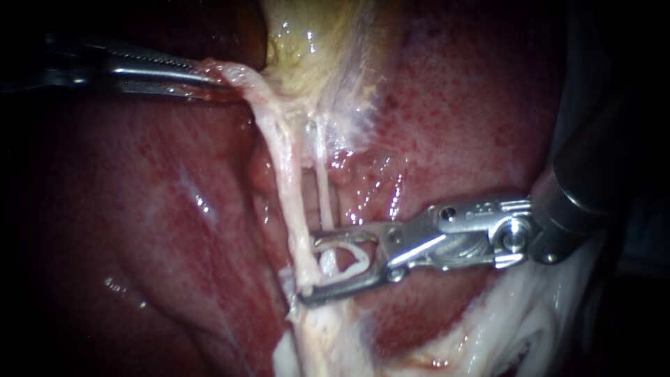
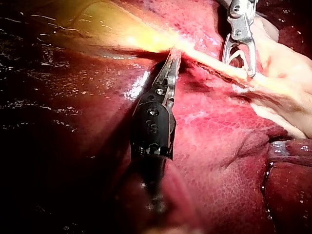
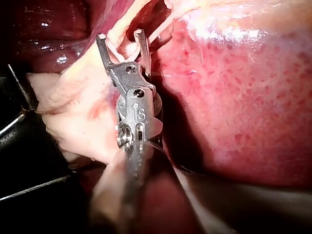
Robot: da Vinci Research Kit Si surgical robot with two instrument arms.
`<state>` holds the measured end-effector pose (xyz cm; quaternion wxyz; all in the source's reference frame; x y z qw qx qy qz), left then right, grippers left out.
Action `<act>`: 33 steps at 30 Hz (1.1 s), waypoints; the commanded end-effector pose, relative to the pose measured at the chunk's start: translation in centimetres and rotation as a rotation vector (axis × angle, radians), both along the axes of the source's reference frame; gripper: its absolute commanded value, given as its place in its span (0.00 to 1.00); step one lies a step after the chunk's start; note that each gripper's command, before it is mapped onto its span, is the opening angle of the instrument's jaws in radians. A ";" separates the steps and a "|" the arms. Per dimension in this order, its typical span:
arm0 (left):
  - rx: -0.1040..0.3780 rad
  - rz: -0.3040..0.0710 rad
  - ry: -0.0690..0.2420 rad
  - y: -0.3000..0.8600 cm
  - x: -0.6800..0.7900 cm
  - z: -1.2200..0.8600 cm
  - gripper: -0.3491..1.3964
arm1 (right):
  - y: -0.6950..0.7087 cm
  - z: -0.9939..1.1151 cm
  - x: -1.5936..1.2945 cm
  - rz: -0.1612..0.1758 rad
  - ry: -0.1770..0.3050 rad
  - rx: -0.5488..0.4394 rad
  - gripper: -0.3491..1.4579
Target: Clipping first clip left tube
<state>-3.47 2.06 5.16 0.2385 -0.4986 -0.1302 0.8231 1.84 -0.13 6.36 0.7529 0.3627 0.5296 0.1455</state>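
Observation:
Two pale tubes run down the middle of the endoscope view, a thicker left tube [image 1: 288,181] and a thinner right tube [image 1: 324,188]. My right instrument [image 1: 308,269] comes in from the right, its jaws open and straddling only the left tube low down, near the jaw tips. A white clip [image 1: 354,255] sits inside the jaws. My left instrument [image 1: 209,74] comes in from the upper left, its jaws shut on the pale tissue [image 1: 234,72] at the tubes' upper end, holding it taut. The wrist views show the same grip [image 2: 174,53] and the same straddle [image 3: 122,40].
Dark red liver [image 1: 139,209] lies on both sides of the tubes. The yellowish gallbladder [image 1: 307,42] sits above them. Pale fatty tissue [image 1: 530,328] spreads under my right instrument's shaft. My right instrument [image 2: 239,66] crosses the taut strand ahead of my left instrument.

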 end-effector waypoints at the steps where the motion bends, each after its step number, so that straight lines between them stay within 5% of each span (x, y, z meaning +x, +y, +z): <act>1: 0.000 0.000 0.000 0.00 0.00 0.00 0.00 | -0.01 -0.01 0.02 0.008 0.010 0.008 0.45; 9: 0.000 0.000 0.000 0.00 -0.01 0.00 0.00 | -0.02 -0.02 0.17 -0.017 0.046 0.044 0.45; 23: -0.002 -0.002 -0.002 0.00 -0.02 0.03 0.00 | -0.04 0.03 0.43 -0.006 0.037 0.044 0.45; 33: -0.003 -0.002 -0.002 0.00 -0.02 0.05 0.00 | -0.17 -0.19 0.55 -0.003 0.030 0.064 0.45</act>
